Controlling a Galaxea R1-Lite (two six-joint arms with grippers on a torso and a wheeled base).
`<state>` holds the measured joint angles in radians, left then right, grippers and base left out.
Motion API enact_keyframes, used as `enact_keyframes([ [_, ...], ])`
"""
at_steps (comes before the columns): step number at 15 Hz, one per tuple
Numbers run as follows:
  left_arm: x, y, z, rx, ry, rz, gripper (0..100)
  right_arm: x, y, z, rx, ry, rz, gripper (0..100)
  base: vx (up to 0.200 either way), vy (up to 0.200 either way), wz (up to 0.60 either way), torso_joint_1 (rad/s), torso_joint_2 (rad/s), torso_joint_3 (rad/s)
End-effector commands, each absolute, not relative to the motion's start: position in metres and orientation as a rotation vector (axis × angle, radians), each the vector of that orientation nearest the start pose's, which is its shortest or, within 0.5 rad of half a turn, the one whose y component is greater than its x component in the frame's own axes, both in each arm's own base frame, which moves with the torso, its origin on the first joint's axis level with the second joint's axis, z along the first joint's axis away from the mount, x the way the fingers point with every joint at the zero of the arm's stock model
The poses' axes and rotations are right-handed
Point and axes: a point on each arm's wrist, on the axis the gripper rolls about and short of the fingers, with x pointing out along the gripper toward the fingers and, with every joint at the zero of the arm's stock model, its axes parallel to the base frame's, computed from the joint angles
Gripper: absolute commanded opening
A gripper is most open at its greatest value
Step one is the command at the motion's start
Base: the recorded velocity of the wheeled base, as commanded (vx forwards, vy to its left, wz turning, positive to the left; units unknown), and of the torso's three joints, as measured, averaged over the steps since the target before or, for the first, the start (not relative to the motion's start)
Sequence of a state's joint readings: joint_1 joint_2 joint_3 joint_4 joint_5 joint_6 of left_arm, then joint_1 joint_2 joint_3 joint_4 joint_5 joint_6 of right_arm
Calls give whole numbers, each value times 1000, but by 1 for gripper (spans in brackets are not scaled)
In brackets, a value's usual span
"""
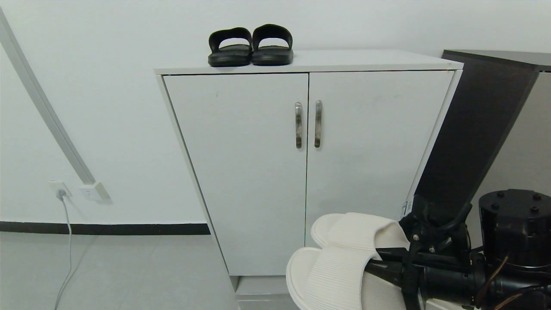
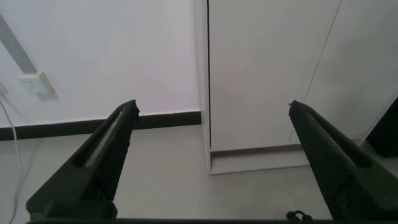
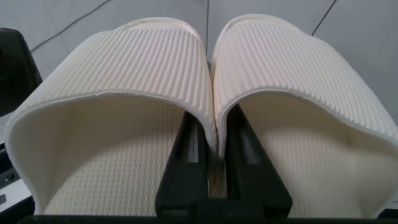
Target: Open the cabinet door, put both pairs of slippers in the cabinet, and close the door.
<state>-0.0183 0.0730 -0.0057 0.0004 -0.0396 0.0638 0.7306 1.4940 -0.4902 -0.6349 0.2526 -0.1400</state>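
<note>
**Setting:** plain indoor room, furnished like a home entryway.

**Evidence:**
- White cabinet (image 1: 258,172), two closed doors with paired upright metal handles (image 1: 298,125), standing against a bare white wall (image 1: 86,86).
- Black slippers (image 1: 251,45), one pair, side by side on the cabinet top.
- Smooth grey floor (image 1: 129,271); black skirting band (image 1: 103,228) along the wall foot.
- Wall socket (image 1: 59,188) with a plugged-in cable (image 1: 69,241) trailing to the floor.
- Slanting grey conduit (image 1: 43,103) on the wall.
- Dark unit (image 1: 478,129) just beside the cabinet, on its right.
</note>
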Motion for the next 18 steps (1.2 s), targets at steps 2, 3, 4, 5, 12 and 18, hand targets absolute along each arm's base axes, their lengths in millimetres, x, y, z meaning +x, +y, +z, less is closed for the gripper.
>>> enact_keyframes([
  [2,-15,0,82,80,93,-93,100,170,160,151,-223,322,999,0,0,0,0,0,0,0],
  [3,-15,0,118,16,42,-94,100,171,161,150,-223,319,999,0,0,0,0,0,0,0],
  [4,-10,-1,140,-1,41,-147,100,171,161,151,-220,308,998,0,0,0,0,0,0,0],
  [5,2,-5,150,-9,108,-257,100,171,161,151,-219,302,996,0,0,0,0,0,0,0],
  [12,94,-37,199,-83,222,-716,100,170,160,152,-219,300,994,0,0,0,0,0,0,0],
  [18,156,-83,233,-114,191,-867,100,170,159,153,-219,295,992,0,0,0,0,0,0,0],
])
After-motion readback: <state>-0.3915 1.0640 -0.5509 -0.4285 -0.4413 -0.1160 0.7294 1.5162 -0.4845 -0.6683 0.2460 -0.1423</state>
